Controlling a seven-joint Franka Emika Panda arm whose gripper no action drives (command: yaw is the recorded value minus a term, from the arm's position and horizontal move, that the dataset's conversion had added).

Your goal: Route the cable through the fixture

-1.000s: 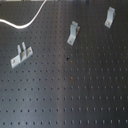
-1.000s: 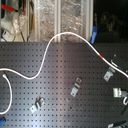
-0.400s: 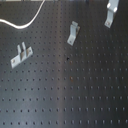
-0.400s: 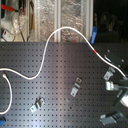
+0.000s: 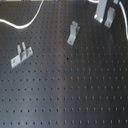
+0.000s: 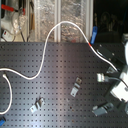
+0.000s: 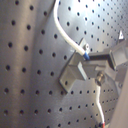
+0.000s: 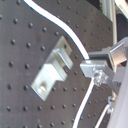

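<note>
Closest in both wrist views: hand (image 8: 97, 70) clenched on the cable (image 8: 75, 37), metal fingers (image 7: 100, 59) pinching the thin white cord just beside a grey metal clip (image 8: 50, 75) bolted to the black perforated counter (image 8: 20, 30). Cable running on from the grip, up across the counter on one side and down past the hand on the other. Clip not yet threaded, judging by the cord passing beside its upright tabs rather than between them. For a clean pass: cord kept taut, lowered squarely into the slot, grip kept close to the clip so no slack bows out.

Farther off, in the second exterior view: white cable (image 6: 50, 42) looping from the counter's far edge down toward the second exterior view's left, two more clips (image 6: 76, 88) standing free, well apart from the cord.
</note>
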